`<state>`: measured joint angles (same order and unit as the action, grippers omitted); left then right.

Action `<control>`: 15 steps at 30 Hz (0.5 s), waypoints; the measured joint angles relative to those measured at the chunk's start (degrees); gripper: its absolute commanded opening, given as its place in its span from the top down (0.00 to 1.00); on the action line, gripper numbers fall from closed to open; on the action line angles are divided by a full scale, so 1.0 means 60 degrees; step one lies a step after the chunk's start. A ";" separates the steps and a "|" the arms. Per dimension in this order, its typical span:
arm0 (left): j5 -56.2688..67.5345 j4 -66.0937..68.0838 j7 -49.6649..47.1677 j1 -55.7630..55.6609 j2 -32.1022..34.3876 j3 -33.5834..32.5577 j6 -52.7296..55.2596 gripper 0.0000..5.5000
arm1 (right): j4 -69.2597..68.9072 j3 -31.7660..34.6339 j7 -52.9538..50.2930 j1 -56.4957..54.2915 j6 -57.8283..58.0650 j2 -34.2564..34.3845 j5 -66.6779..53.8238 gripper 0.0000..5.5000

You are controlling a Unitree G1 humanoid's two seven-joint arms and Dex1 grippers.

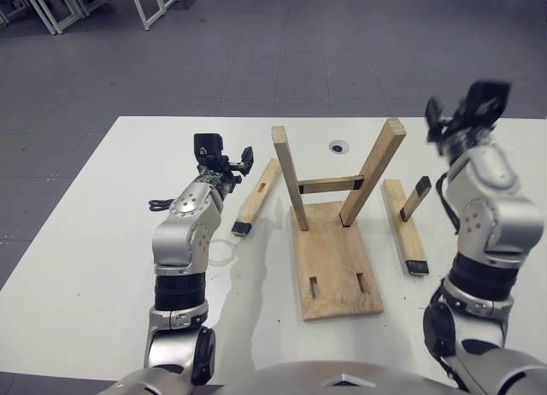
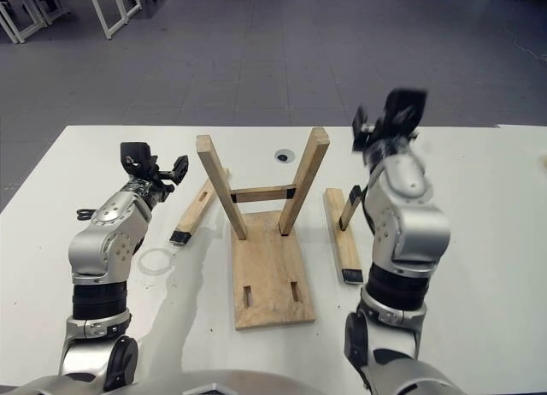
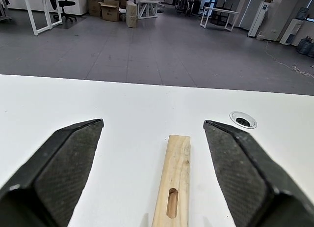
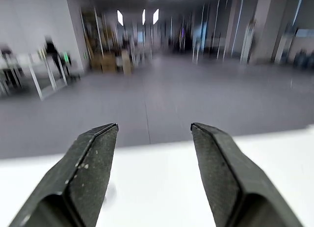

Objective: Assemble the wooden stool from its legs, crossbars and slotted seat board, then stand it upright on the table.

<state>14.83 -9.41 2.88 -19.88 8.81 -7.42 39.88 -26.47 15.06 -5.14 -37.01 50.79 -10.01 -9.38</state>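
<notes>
The seat board (image 1: 338,258) lies flat in the middle of the worktop (image 1: 102,241), its long sides running from the near edge toward the far edge. Two legs stand in the slots at its far end. The left standing leg (image 1: 289,177) and the right standing leg (image 1: 373,171) lean away from each other toward their tops, and a crossbar (image 1: 329,185) with dark ends joins them partway up. The two slots (image 1: 314,285) at the board's near end are open.

A loose leg (image 1: 256,197) lies flat just beside the board on the side of the left edge. It has a slot in its upper face and a dark cap on its near end. The left jaws hang over its far end, spread wide. In the left wrist view the leg lies on the worktop in line with the gap between them, and neither pad touches it.

A second loose leg (image 1: 403,228) lies flat on the board's other side, toward the right edge, dark-capped at its near end. A second crossbar (image 1: 415,198) rises from it at a tilt; whether it sits in a slot cannot be told.

The right jaws are raised above the worktop toward the far right corner, beyond that leg's far end. They are open with nothing between them.

A round grommet (image 1: 339,145) is set in the worktop near the far edge, behind the standing legs. A pale ring (image 1: 224,251) lies near the left leg's capped end.
</notes>
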 measured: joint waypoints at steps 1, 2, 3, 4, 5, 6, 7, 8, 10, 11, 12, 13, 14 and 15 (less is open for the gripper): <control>-0.0001 -0.0002 0.0000 0.0001 0.0000 0.0000 0.0000 0.31 | -0.0070 -0.0045 -0.0014 -0.0172 -0.0108 0.0002 0.0004 0.50; -0.0002 -0.0002 0.0000 0.0001 -0.0002 -0.0001 0.0001 0.31 | 0.0210 -0.0110 -0.0005 0.0129 -0.0205 0.0038 0.0033 0.50; -0.0002 -0.0002 0.0000 0.0000 -0.0002 -0.0002 0.0001 0.31 | 0.1011 -0.0285 0.0016 0.0895 -0.0456 0.0089 0.0185 0.50; -0.0002 -0.0001 0.0000 -0.0001 -0.0004 0.0000 0.0000 0.31 | 0.1976 -0.0505 0.0048 0.1848 -0.0718 0.0215 0.0417 0.50; -0.0011 0.0041 -0.0001 -0.0003 -0.0001 -0.0010 0.0002 0.31 | 0.2434 -0.0660 0.0081 0.2232 -0.1394 0.0286 0.0517 0.50; -0.0007 0.0050 0.0003 -0.0014 -0.0008 0.0035 0.0002 0.31 | 0.2889 -0.0754 0.0087 0.2252 -0.2004 0.0269 0.0642 0.50; -0.0007 0.0074 0.0011 -0.0056 -0.0005 0.0039 0.0001 0.31 | 0.3302 -0.0815 0.0091 0.2346 -0.2544 0.0332 0.0770 0.50; -0.0005 0.0077 0.0020 -0.0099 0.0009 0.0035 0.0001 0.31 | 0.3458 -0.0821 0.0091 0.2398 -0.2845 0.0394 0.0770 0.50; -0.0004 0.0113 0.0023 -0.0128 0.0022 0.0017 0.0001 0.31 | 0.3416 -0.0710 0.0091 0.2415 -0.3249 0.0560 0.0669 0.50; -0.0005 0.0118 0.0023 -0.0128 0.0022 0.0002 0.0001 0.31 | 0.3317 -0.0590 0.0102 0.2432 -0.3376 0.0590 0.0498 0.50; -0.0004 0.0120 0.0023 -0.0130 0.0021 -0.0007 0.0000 0.31 | 0.3138 -0.0408 0.0122 0.2479 -0.3445 0.0599 0.0381 0.50; -0.0004 0.0125 0.0023 -0.0133 0.0020 -0.0011 0.0000 0.31 | 0.2839 -0.0226 0.0130 0.2561 -0.3440 0.0585 0.0272 0.50; -0.0005 0.0123 0.0022 -0.0132 0.0016 -0.0005 0.0001 0.31 | 0.2400 -0.0038 0.0152 0.2565 -0.3406 0.0511 0.0077 0.46; -0.0006 0.0114 0.0022 -0.0130 0.0010 0.0000 0.0001 0.31 | 0.1673 0.0166 0.0166 0.2421 -0.3383 0.0313 0.0007 0.45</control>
<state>14.80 -8.72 3.01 -20.66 8.87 -7.43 39.88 -16.42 16.06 -4.15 -22.48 30.49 -8.13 -9.34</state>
